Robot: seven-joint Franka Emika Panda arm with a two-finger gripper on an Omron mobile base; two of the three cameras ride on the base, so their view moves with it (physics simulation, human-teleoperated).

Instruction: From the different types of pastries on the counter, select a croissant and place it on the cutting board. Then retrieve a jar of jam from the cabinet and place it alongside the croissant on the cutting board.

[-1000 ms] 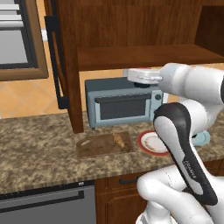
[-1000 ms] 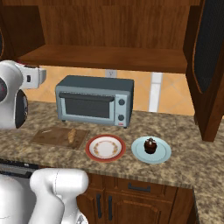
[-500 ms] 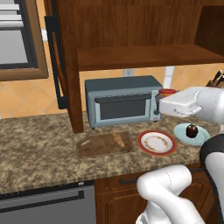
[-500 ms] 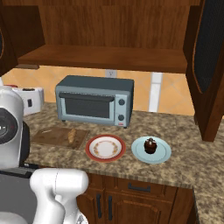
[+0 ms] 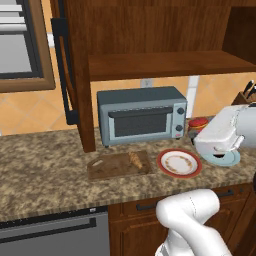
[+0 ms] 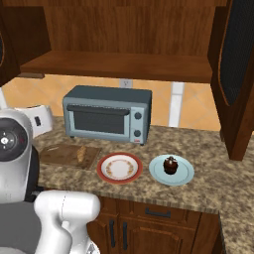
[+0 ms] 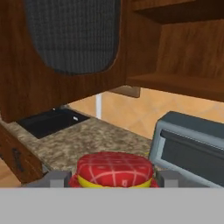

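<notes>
end effector (image 7: 113, 178) closed – jar of jam (image 7: 114, 169) between fingers

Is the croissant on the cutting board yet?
Yes, the croissant lies on the cutting board, near its right end.

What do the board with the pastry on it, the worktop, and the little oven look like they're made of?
The flat dark brown rectangular cutting board looks like matte wood, judging by its brown colour and faint streaks. The speckled brown-and-tan counter looks like polished granite, given its mottled flecks. The grey-blue toaster oven appears to be painted metal with a dark glass door, smooth and evenly coloured, though a rendered picture leaves that open.
</notes>
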